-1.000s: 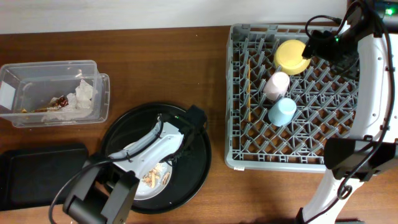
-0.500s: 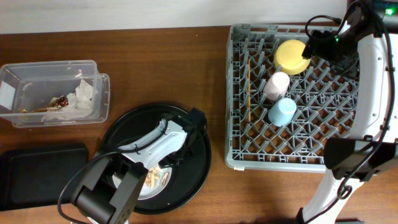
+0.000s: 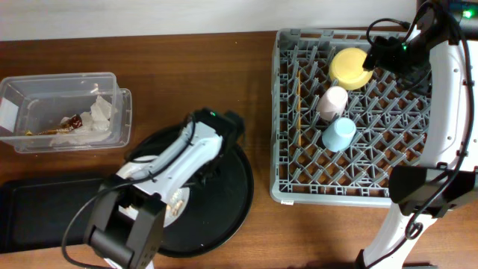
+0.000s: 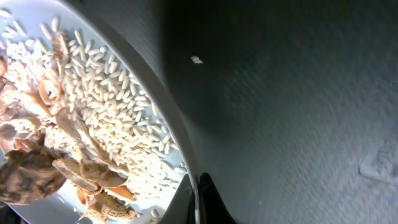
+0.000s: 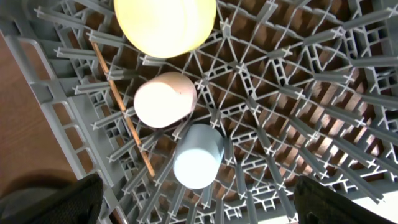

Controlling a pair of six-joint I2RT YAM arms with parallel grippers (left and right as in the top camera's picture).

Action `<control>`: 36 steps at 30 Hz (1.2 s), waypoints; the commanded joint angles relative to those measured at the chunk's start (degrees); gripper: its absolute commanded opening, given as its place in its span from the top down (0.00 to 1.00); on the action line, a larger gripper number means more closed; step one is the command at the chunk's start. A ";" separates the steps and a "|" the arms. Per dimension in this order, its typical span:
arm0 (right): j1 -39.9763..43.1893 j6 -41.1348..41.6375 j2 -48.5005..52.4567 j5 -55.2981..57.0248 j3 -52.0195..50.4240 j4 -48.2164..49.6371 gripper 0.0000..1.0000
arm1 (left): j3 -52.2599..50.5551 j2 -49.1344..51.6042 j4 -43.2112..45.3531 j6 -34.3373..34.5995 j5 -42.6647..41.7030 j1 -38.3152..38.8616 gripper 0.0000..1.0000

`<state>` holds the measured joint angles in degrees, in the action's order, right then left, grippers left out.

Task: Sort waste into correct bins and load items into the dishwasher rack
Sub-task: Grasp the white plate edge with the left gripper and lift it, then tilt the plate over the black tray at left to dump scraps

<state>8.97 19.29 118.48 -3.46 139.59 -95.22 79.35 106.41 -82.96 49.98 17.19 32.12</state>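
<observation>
Gripping the white plate (image 4: 163, 106) by its rim, the left gripper (image 4: 198, 199) has its fingers clamped together, probably to tip off the food scraps (image 4: 74, 149). The plate is held above the round black tray (image 4: 280, 93). The right gripper (image 3: 381, 52) hangs empty, fingers wide apart, over the dishwasher rack (image 3: 299, 187), which holds the yellow bowl (image 3: 349, 67), pink cup (image 3: 332, 101), blue cup (image 3: 338, 133) and chopsticks (image 3: 299, 104). The clear tub (image 3: 30, 97) holds napkins (image 3: 101, 112) and a wrapper (image 3: 72, 122).

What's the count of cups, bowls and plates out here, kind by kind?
Cups: 2 (pink cup, light blue cup)
Bowls: 1 (yellow bowl)
Plates: 1 (white plate)
Total: 4
</observation>
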 commanded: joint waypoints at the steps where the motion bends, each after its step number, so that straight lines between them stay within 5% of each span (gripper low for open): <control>1: 0.09 0.31 -0.07 0.52 0.13 0.07 0.02 | 5.51 0.28 -2.03 -2.54 4.76 -7.06 0.99; 5: 0.09 0.31 -0.07 0.55 0.13 0.04 0.02 | 10.82 0.17 -2.97 -5.70 3.06 -19.26 0.99; 7: 0.09 0.31 -0.07 0.55 0.13 0.04 0.02 | 13.35 -0.68 -0.46 -12.17 -4.17 -25.75 0.99; 15: 0.09 0.31 -0.07 0.55 0.13 0.04 0.02 | 13.97 -2.29 4.04 -19.98 -18.97 -48.61 0.99; 18: 0.09 0.31 -0.07 0.55 0.13 0.07 0.01 | 13.97 -2.29 4.55 -22.16 -20.85 -54.51 0.99; 29: 0.09 0.31 -0.07 0.55 0.13 0.07 0.02 | 13.90 -2.29 8.35 -33.48 -55.60 -75.52 0.99; 36: 0.09 0.31 -0.07 0.52 0.13 0.07 0.02 | 13.90 -2.29 7.72 -38.32 -69.77 -86.53 0.99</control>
<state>8.97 19.31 118.48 -3.44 139.59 -95.20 92.18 106.28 -75.20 15.99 -43.57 -50.46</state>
